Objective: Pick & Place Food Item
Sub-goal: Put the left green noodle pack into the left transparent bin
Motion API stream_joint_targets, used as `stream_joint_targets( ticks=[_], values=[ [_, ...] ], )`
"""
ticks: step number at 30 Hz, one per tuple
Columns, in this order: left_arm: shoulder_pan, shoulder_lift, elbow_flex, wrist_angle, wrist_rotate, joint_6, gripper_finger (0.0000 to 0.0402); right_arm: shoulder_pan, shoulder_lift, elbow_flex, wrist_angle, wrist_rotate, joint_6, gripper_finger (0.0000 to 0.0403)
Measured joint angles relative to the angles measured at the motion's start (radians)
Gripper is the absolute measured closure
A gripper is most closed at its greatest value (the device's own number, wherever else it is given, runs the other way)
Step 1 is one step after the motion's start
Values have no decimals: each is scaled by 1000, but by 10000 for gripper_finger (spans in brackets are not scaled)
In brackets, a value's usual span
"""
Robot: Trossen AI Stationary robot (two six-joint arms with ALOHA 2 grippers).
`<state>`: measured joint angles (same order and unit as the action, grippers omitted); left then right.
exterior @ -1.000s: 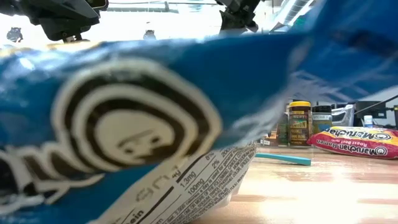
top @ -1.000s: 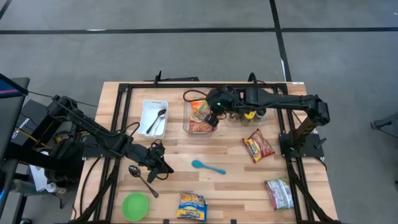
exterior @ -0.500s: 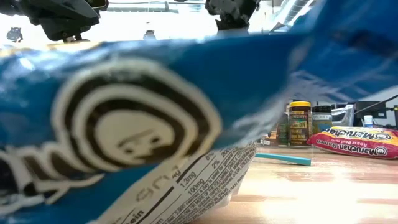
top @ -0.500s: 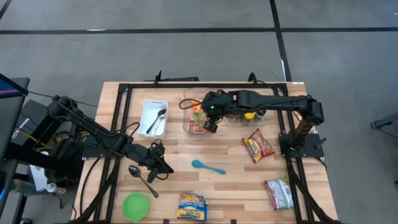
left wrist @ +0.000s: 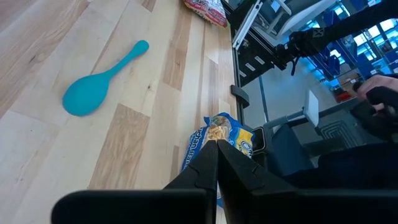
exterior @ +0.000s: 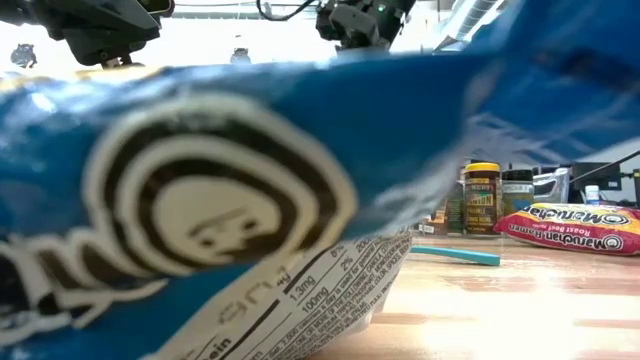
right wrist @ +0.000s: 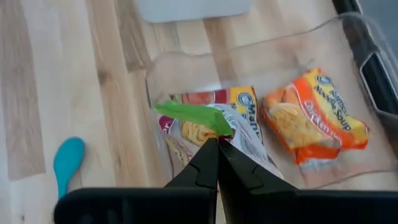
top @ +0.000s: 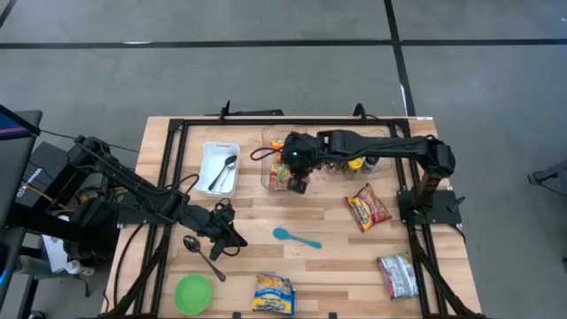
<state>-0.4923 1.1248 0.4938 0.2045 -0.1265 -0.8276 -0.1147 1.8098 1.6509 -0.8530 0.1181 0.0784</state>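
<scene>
Now right gripper [right wrist: 217, 144] fingers closed over clear bin [right wrist: 348, 37].

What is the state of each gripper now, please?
Left gripper: closed, holding nothing, well above the table near the metal spoon.
Right gripper: closed on a green-edged noodle packet over the clear bin.

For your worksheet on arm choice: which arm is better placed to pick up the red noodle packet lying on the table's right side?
The right. Its right gripper, shut, sits at the clear bin, nearer the red noodle packet; the left gripper waits beside the metal spoon.
</scene>
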Motion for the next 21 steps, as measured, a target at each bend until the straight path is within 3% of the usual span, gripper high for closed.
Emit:
stream_joint_targets(
  ticks=[8, 21],
  values=[
    [0, 0, 0, 11, 0, 0, 402, -31, 73, -1, 5, -95, 27, 403],
    [0, 0, 0, 30, 0, 0, 402, -54, 111, -1, 74, -109, 12, 398]
  ],
)
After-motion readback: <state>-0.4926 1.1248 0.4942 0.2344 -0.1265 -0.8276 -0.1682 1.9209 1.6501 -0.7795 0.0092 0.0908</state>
